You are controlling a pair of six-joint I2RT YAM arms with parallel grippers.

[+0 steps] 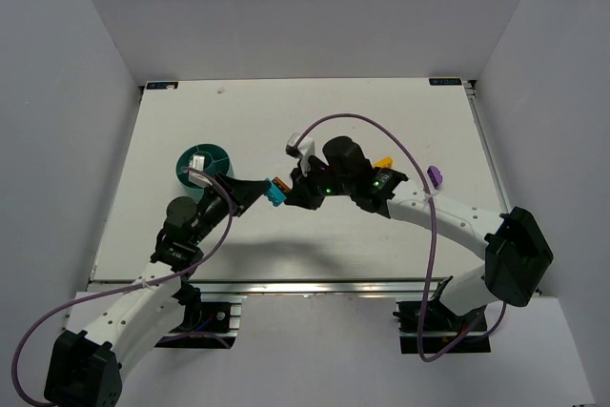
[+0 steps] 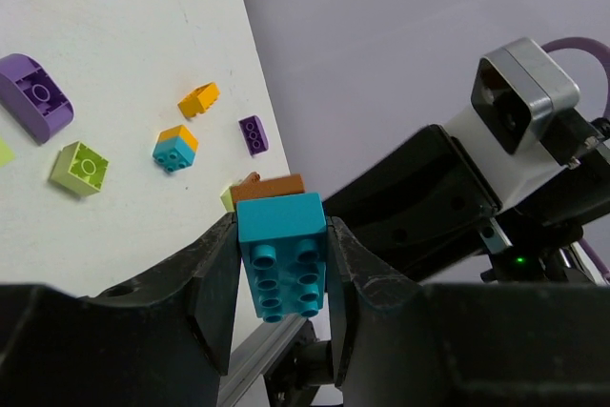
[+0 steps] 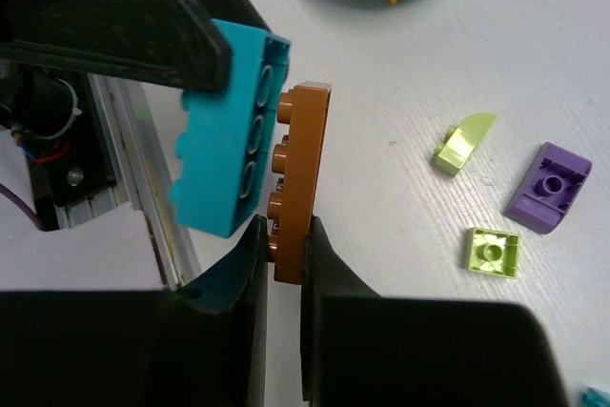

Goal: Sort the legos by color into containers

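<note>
Black left gripper [image 2: 281, 269] clenches a studded cyan brick [image 2: 281, 231]; right gripper [image 3: 286, 235] pinches its flat brown plate [image 3: 301, 140], right of the ribbed bowl [image 1: 184, 169].

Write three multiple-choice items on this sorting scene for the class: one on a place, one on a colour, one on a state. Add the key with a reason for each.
1. Seen from above, the teal bowl stands: A on the left half of the table; B on its right half; C off it.
2. The plate in the right jaws is: A purple; B lime; C brown.
3. The left jaws are: A open and empty; B shut on the cyan brick; C shut on the bowl.
Key: 1 A, it sits left of centre in the top view; 2 C, the right wrist view shows it brown; 3 B, the left wrist view shows both jaws pressing the brick's sides.
</note>
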